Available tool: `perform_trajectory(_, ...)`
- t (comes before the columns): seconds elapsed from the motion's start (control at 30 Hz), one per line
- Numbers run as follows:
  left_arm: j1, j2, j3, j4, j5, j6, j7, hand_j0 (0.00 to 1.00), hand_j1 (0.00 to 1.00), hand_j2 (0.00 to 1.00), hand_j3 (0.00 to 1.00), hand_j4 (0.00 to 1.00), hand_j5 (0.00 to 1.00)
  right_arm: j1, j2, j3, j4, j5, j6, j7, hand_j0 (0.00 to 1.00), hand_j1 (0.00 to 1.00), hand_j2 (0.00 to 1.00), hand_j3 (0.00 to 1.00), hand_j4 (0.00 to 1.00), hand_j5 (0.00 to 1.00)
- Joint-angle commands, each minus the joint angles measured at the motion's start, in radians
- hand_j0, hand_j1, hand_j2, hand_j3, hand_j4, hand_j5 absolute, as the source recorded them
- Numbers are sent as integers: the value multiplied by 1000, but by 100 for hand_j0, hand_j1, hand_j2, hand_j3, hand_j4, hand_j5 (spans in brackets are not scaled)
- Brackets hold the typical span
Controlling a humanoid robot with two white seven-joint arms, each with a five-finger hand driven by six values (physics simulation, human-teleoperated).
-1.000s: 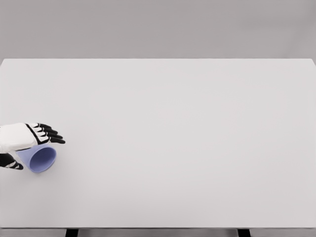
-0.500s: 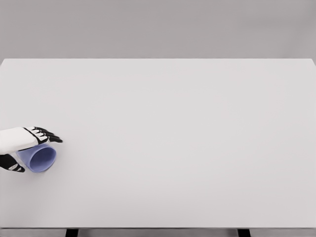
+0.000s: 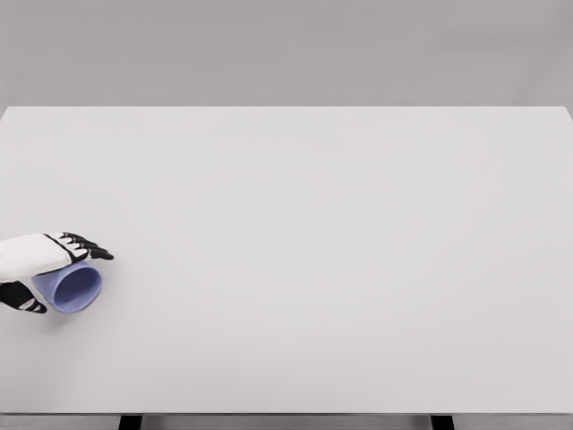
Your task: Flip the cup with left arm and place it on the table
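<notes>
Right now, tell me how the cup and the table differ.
The cup is blue; the table is pale grey-white. The cup is small and lies on its side, mouth facing the camera, at the table's left edge; the table is broad and flat, filling most of the view. The left hand is open around the cup only.

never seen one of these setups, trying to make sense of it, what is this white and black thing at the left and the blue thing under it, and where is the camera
This is a computer-simulated scene, seen from a camera on a humanoid robot's head, looking down at a plain white table. The white and black thing is the left robot hand, coming in from the picture's left edge. The blue thing is a cup lying on its side near the table's left edge, its open mouth turned towards the camera. The fingers reach over the top of the cup and the thumb sits below it, but the hand is still open around the cup. The cup has not been stood up. The right arm is out of view.
</notes>
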Motion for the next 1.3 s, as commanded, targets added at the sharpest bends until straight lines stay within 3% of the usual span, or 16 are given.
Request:
perform_trajectory(0.0, -2, -9, 0, 10, -5, 3, 2, 100, 100, 100, 100, 100, 100, 0, 0, 0, 0, 0, 0, 0, 100, 100, 100, 100, 100, 100)
perform_trajectory(0.13, -2, -21, 0, 25, -25, 3, 3, 99, 99, 99, 99, 99, 99, 0, 0, 0, 0, 0, 0, 0, 100, 100, 100, 100, 100, 100)
perform_trajectory(0.37, -2, -23, 0, 25, -31, -2, 3, 63, 63, 63, 63, 63, 63, 0, 0, 0, 0, 0, 0, 0, 100, 100, 100, 100, 100, 100)
perform_trajectory(0.53, -2, -23, 0, 28, -31, -11, 6, 48, 48, 48, 48, 48, 48, 0, 0, 0, 0, 0, 0, 0, 100, 100, 100, 100, 100, 100)
perform_trajectory(0.8, -14, -23, 12, 27, -20, -16, 2, 50, 50, 50, 50, 50, 50, 0, 0, 0, 0, 0, 0, 0, 100, 100, 100, 100, 100, 100)
perform_trajectory(1.03, -58, -23, 18, 25, 185, -17, -40, 52, 52, 52, 52, 52, 52, 0, 0, 0, 0, 0, 0, 0, 100, 100, 100, 100, 100, 100)
perform_trajectory(1.17, -90, -23, 18, 28, 400, -16, -148, 53, 53, 53, 53, 53, 53, 0, 0, 0, 0, 0, 0, 0, 100, 100, 100, 100, 100, 100)
perform_trajectory(1.27, -98, -38, 17, 45, 546, -17, -165, 54, 54, 54, 54, 54, 54, 0, 0, 0, 0, 0, 0, 0, 100, 100, 100, 100, 100, 100)
